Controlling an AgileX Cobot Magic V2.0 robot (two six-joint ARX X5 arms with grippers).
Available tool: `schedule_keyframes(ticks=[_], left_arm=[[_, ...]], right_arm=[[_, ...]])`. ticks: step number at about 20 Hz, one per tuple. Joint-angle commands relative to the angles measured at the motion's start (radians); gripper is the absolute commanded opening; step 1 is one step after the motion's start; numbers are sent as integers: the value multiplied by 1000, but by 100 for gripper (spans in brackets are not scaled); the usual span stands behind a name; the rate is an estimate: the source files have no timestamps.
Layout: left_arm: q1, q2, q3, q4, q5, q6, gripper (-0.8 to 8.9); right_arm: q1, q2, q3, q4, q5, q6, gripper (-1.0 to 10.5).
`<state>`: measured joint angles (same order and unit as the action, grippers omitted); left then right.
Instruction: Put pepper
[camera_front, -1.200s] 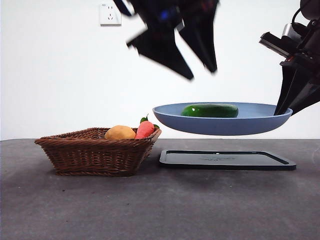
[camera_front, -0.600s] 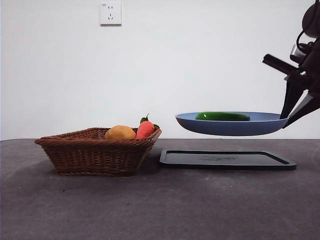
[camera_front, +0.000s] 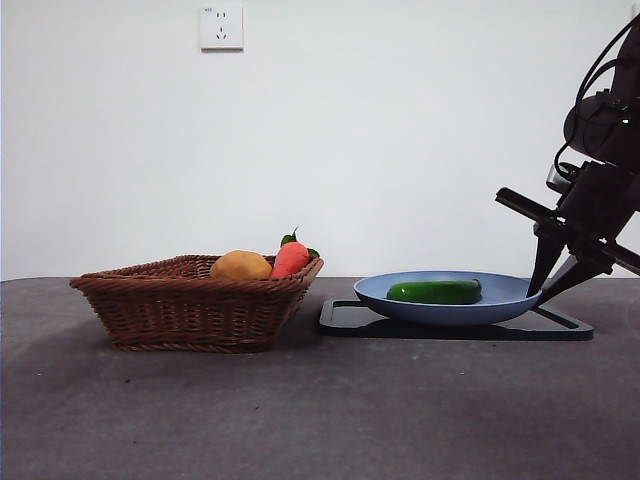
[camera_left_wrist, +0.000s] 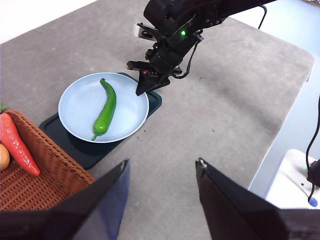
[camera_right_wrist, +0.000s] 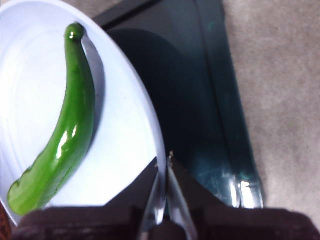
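Lowered onto the tray (camera_front: 560, 325): one plate (camera_front: 400, 297), one pepper (camera_front: 434, 292), right claw (camera_front: 545, 292) gripping.

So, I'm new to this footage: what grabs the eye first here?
The blue plate sits on the black tray with the green pepper lying in it. The right gripper pinches the plate's rim. Beside it stands a wicker basket holding a red vegetable and a yellow-brown one.
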<state>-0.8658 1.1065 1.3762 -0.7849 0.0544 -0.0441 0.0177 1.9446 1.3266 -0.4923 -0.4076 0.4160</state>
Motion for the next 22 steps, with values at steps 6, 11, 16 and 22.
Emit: schedule_keyframes(ticks=[6, 11, 16, 22], left_arm=[[-7, 8, 19, 5, -2, -11, 236], [-7, 8, 19, 5, -2, -13, 236], [-7, 8, 19, -7, -2, -12, 236], [-7, 8, 19, -22, -2, -11, 236]], right_arm=[[2, 30, 24, 13, 22, 2, 28], [2, 31, 24, 0, 21, 2, 101], [-9, -8, 24, -53, 25, -32, 170], [-24, -267, 24, -233, 67, -166, 170]])
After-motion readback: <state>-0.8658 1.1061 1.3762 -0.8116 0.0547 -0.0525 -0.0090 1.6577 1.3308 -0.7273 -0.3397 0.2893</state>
